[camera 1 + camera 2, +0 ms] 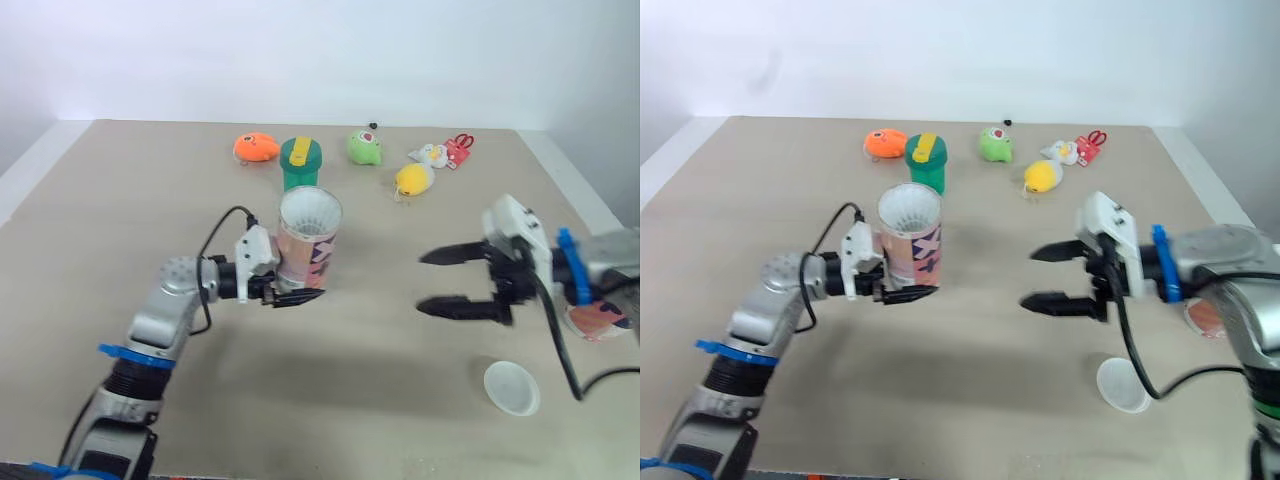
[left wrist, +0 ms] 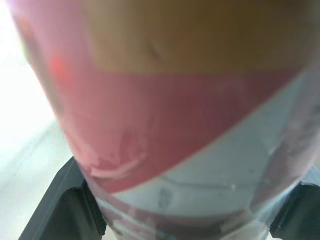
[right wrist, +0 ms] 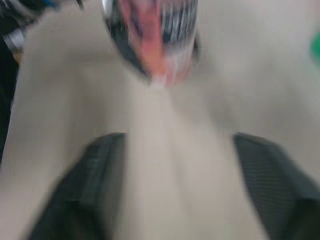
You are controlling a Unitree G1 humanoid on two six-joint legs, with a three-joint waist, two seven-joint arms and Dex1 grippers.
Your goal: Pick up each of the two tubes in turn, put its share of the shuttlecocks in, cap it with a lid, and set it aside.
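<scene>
Left eye view: the left pincer (image 1: 300, 288) is closed around the lower part of the tube (image 1: 308, 245) and holds it upright, I think so that the white shuttlecocks (image 1: 310, 212) stay inside and the mouth is free for capping. The right pincer (image 1: 430, 282) stands wide and empty, well apart from the tube, pointing toward it. The white lid (image 1: 511, 387) lies on the counter (image 1: 120, 200) near this pincer, on the robot's side.

left gripper (image 1: 910, 288) clamped low on upright tube (image 1: 912, 245), white shuttlecock (image 1: 908, 210) skirt filling its mouth. right gripper (image 1: 1030, 278) spread wide, empty, well apart from tube. white lid (image 1: 1123, 385) flat on table (image 1: 970, 400) below right gripper.
</scene>
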